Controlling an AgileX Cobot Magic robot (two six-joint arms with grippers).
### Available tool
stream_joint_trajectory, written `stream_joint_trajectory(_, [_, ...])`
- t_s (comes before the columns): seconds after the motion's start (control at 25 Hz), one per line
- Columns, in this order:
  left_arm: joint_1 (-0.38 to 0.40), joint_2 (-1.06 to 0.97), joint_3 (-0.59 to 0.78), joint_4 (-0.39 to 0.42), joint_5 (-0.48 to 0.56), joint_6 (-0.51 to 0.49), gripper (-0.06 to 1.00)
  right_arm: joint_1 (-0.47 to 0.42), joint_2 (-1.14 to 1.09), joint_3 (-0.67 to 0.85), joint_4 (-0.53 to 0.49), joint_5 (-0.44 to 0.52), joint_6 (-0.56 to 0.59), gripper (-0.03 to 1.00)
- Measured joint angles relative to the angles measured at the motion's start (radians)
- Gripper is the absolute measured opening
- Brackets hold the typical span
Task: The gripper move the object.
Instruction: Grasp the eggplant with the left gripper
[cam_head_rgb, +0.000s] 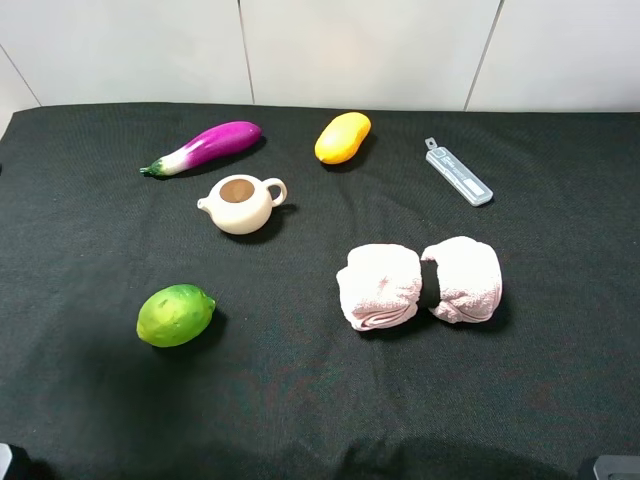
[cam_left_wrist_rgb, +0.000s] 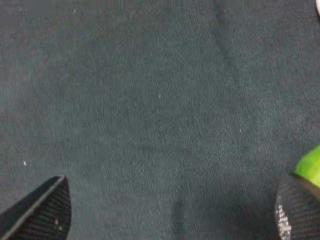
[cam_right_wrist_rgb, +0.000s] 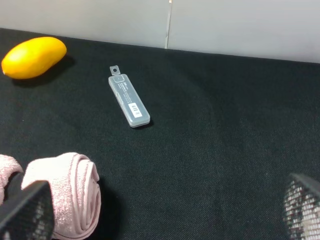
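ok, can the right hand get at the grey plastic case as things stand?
Probably yes. The right hand is open, and the grey plastic case lies alone on the black cloth, apart from the pink towel roll.

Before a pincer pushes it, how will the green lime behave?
The lime looks rounded, so it would probably roll when pushed. Its glossy skin may slip in a grip. The black cloth likely damps rolling.

The cloth (cam_head_rgb: 300, 400) and left end effector (cam_left_wrist_rgb: 172, 210) are black, eggplant (cam_head_rgb: 205, 146) purple, mango (cam_head_rgb: 342, 137) yellow, teapot (cam_head_rgb: 240, 205) cream, lime (cam_head_rgb: 175, 315) green, towel (cam_head_rgb: 380, 285) pink.
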Motion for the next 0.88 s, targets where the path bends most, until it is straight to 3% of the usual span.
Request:
stream_joint_trajectory(0.64, [-0.004, 0.446, -0.360, 0.005, -0.002, 0.134, 0.85, 0.000, 0.000, 0.000, 0.000, 0.000, 0.000, 0.69])
stream_joint_trajectory(0.88, [-0.067, 0.549, -0.464, 0.051, 0.006, 0.210, 0.85, 0.000, 0.000, 0.000, 0.000, 0.000, 0.000, 0.69])
